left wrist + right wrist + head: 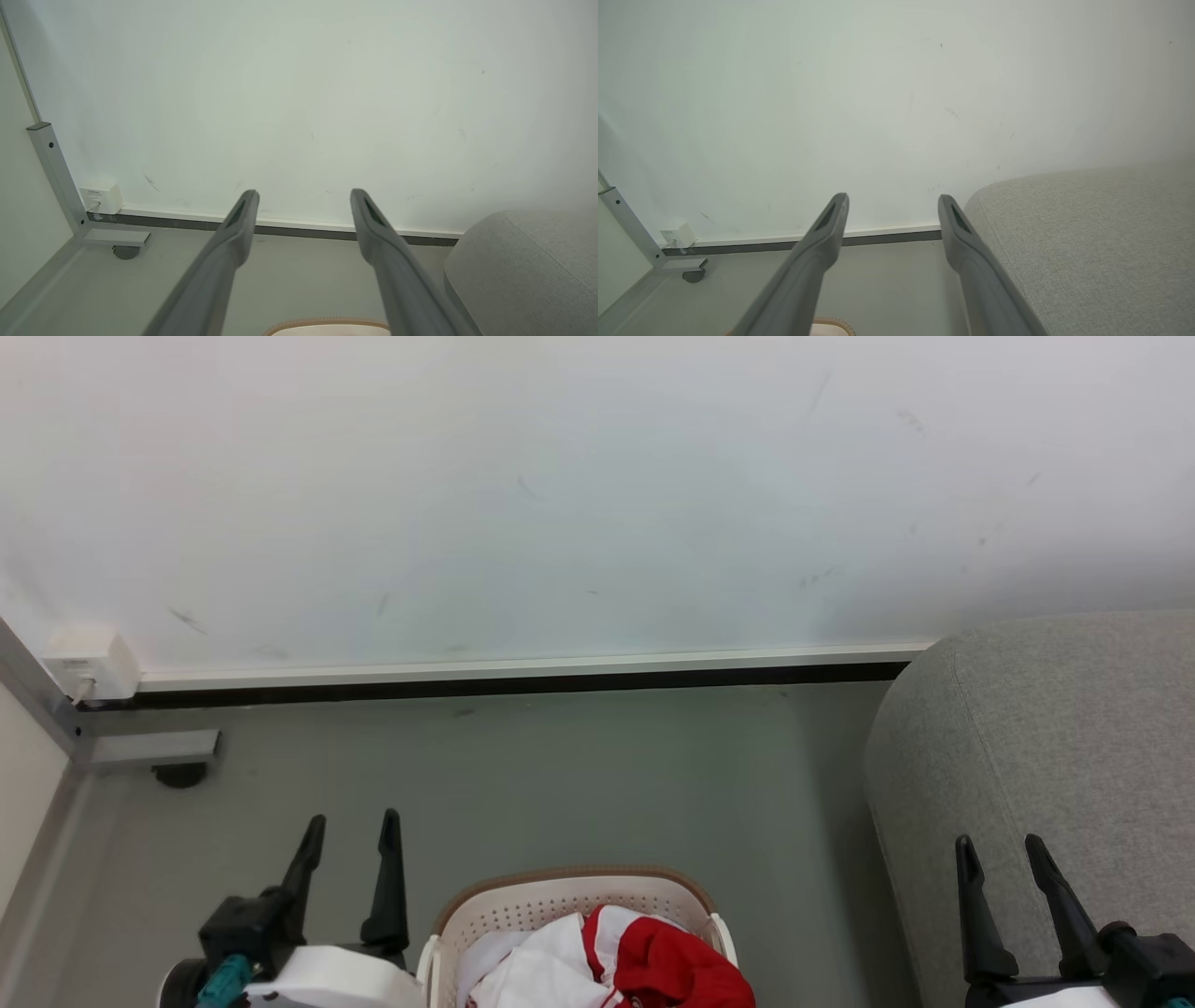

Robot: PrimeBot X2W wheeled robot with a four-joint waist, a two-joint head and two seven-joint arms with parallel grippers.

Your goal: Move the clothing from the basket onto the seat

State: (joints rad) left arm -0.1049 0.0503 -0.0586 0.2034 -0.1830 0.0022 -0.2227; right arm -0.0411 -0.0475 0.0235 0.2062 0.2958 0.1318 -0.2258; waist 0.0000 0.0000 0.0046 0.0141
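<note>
Two grippers, both spread wide and both empty: your left gripper and right gripper hold nothing, and their fingers point toward the wall. The basket sits on the floor between them, just right of the left gripper and nearer the robot than its fingertips. In the left wrist view its brown rim shows low between the fingers. The clothing lies heaped inside the basket, white cloth on the left gripper's side and red cloth on the right gripper's side, and neither gripper touches it. The seat stands right of the basket and apart from it, directly ahead and to the right of the right gripper. Far left of the left gripper, a small white box sits at the wall's foot.
</note>
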